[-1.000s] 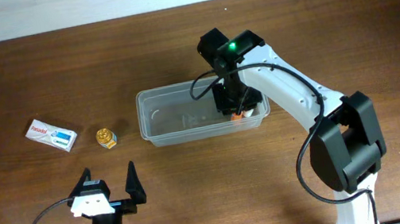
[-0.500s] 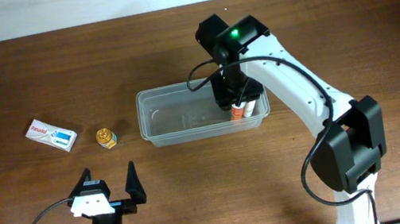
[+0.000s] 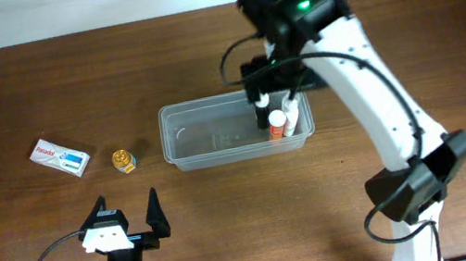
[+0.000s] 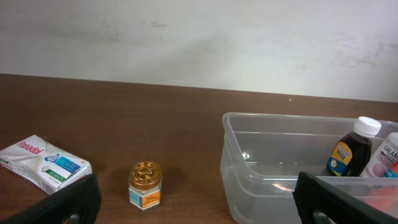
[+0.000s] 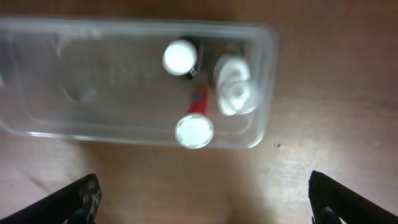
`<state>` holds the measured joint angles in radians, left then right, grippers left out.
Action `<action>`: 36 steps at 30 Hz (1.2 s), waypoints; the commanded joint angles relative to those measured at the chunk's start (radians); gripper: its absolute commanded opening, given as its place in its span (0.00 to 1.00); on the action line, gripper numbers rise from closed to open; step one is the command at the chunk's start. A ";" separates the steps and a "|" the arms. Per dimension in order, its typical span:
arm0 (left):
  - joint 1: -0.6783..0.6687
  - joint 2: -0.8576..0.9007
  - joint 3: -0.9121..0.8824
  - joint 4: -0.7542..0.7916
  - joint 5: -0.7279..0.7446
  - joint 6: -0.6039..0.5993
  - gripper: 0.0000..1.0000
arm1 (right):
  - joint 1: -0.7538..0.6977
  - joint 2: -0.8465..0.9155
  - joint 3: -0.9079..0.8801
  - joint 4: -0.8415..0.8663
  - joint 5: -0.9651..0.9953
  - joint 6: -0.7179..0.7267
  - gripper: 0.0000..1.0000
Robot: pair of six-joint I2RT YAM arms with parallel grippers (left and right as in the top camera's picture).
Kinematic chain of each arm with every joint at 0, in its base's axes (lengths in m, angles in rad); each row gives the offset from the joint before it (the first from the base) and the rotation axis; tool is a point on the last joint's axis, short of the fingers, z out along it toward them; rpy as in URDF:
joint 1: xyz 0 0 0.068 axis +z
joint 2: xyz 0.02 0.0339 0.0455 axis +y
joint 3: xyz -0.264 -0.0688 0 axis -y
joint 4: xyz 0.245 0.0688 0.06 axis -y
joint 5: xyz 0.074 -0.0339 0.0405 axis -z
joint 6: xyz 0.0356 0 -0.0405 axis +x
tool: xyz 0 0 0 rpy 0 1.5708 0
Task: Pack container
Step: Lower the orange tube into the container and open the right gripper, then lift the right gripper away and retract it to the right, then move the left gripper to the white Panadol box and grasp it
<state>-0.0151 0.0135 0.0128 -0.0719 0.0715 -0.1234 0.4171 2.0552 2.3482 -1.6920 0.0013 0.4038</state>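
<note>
1. Hazard at the right pincer (image 5: 205, 202). I judge that any lowering from here could drive a finger into the three upright bottles below it. They stand close together, so one knock may topple them all. A finger catching the rim could also slide the light tub across the desk.

2. State of the right pincer. Its jaws are wide apart. It holds nothing and touches nothing.

3. Directly below it is the clear rectangular plastic container with rounded corners (image 3: 171, 142), at the centre of the overhead frame. In the container's right end stand a dark bottle with a white cap (image 5: 180, 56), a white bottle with a red label (image 5: 194, 130) and a white bottle with a ribbed cap (image 5: 235, 84).

4. Items not yet packed. A small gold-lidded jar (image 3: 123, 157) stands just left of the container. A white and blue cardboard box (image 3: 61, 156) lies further left. The jar is small and round, and I expect an off-centre grip would let it slip.

5. The left pincer (image 3: 130, 220) sits at the lower left of the overhead frame. Its jaws are apart and empty, and it is clear of both items.
</note>
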 commanded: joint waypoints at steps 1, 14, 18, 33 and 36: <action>0.005 -0.008 -0.004 -0.004 0.003 0.016 0.99 | -0.090 -0.069 0.032 -0.007 0.037 -0.005 0.98; 0.005 -0.008 -0.004 -0.004 -0.142 0.020 0.99 | -0.611 -0.098 0.023 -0.007 0.115 -0.006 0.98; 0.005 -0.008 -0.004 -0.005 -0.140 0.020 0.99 | -0.730 -0.098 0.022 -0.007 0.113 -0.006 0.98; 0.005 0.003 0.059 -0.037 0.090 -0.010 0.99 | -0.856 -0.098 0.022 -0.006 0.030 -0.006 0.98; 0.008 0.058 0.171 -0.130 0.066 -0.010 0.99 | -0.856 -0.098 0.022 -0.006 0.029 -0.006 0.98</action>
<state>-0.0151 0.0334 0.0711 -0.1753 0.0952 -0.1246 -0.4362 1.9816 2.3600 -1.6928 0.0391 0.4034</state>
